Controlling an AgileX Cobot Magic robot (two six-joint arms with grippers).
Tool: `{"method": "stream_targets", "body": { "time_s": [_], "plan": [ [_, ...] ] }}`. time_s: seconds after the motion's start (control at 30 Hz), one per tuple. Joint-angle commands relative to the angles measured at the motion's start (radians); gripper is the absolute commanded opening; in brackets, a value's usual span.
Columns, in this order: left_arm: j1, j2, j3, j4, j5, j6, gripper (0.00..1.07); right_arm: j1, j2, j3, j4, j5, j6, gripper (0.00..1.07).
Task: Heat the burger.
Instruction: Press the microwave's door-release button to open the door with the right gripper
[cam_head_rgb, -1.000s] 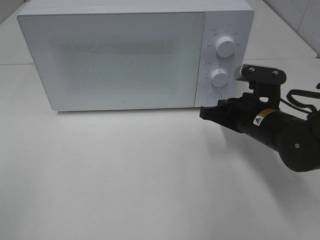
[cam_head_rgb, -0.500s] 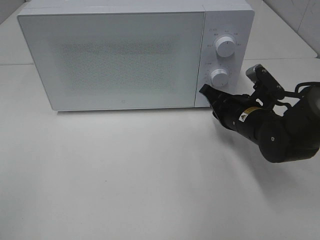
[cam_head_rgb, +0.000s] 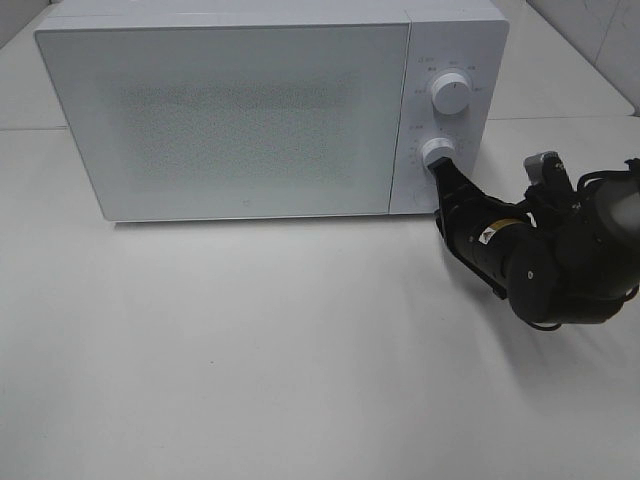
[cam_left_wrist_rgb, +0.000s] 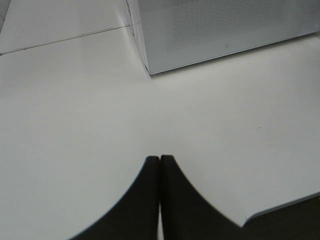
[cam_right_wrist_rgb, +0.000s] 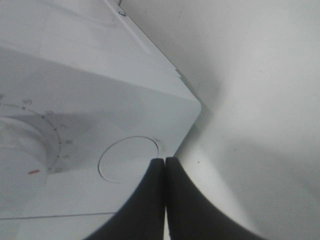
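Observation:
The burger is out of view. The white microwave (cam_head_rgb: 230, 110) stands at the back of the table with its door shut. My right gripper (cam_head_rgb: 439, 170) is shut and empty, its tips against or just off the control panel, just below the lower knob (cam_head_rgb: 438, 152). In the right wrist view the shut tips (cam_right_wrist_rgb: 164, 161) sit at the edge of the round door button (cam_right_wrist_rgb: 127, 159), with the lower knob (cam_right_wrist_rgb: 17, 155) beside it. My left gripper (cam_left_wrist_rgb: 160, 159) is shut and empty over bare table, short of the microwave's corner (cam_left_wrist_rgb: 150, 67); the exterior view does not show it.
The upper knob (cam_head_rgb: 451, 93) sits above the lower one on the panel. The white table (cam_head_rgb: 250, 350) stretches in front of the microwave. A table edge (cam_left_wrist_rgb: 280, 207) shows in the left wrist view.
My right arm has swung up and toward the microwave, its shut tips going from the table in front of the panel to just below the lower knob. The wrist has rolled.

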Motion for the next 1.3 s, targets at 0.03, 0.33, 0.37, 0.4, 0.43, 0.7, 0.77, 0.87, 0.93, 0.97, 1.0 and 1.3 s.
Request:
{"method": "stream_targets", "body": {
  "time_s": [0.03,0.33,0.37,0.4,0.43,0.7,0.77,0.87,0.93,0.97,1.0,1.3],
  "plan": [
    [0.001,-0.022,0.003,-0.004,-0.013,-0.002,0.0,-0.001,0.003,-0.021,0.003,-0.004,0.001,0.0],
    [0.001,-0.022,0.003,-0.004,-0.013,-0.002,0.0,-0.001,0.019,-0.073,0.012,0.002,0.016,0.0],
    [0.001,-0.022,0.003,-0.004,-0.013,-0.002,0.0,-0.001,0.019,-0.085,0.012,0.004,0.016,0.0],
    [0.001,-0.022,0.003,-0.004,-0.013,-0.002,0.0,-0.001,0.019,-0.085,0.012,0.004,0.016,0.0],
    [0.001,-0.022,0.003,-0.004,-0.013,-0.002,0.0,-0.001,0.019,-0.1,0.011,0.004,0.016,0.0],
    [0.001,-0.022,0.003,-0.004,-0.013,-0.002,0.0,-0.001,0.033,-0.143,0.026,0.013,0.021,0.0],
    [0.001,-0.022,0.003,-0.004,-0.013,-0.002,0.0,-0.001,0.037,-0.145,0.032,0.006,0.029,0.0],
    [0.001,-0.022,0.003,-0.004,-0.013,-0.002,0.0,-0.001,0.037,-0.147,0.038,-0.008,0.051,0.0],
    [0.001,-0.022,0.003,-0.004,-0.013,-0.002,0.0,-0.013,0.037,-0.159,0.034,-0.006,0.061,0.0],
    [0.001,-0.022,0.003,-0.004,-0.013,-0.002,0.0,-0.013,0.037,-0.166,0.029,-0.004,0.064,0.0],
    [0.001,-0.022,0.003,-0.004,-0.013,-0.002,0.0,-0.013,0.037,-0.166,0.029,-0.004,0.064,0.0],
    [0.001,-0.022,0.003,-0.004,-0.013,-0.002,0.0,-0.013,0.037,-0.223,0.061,0.001,0.058,0.0]
  ]
}}
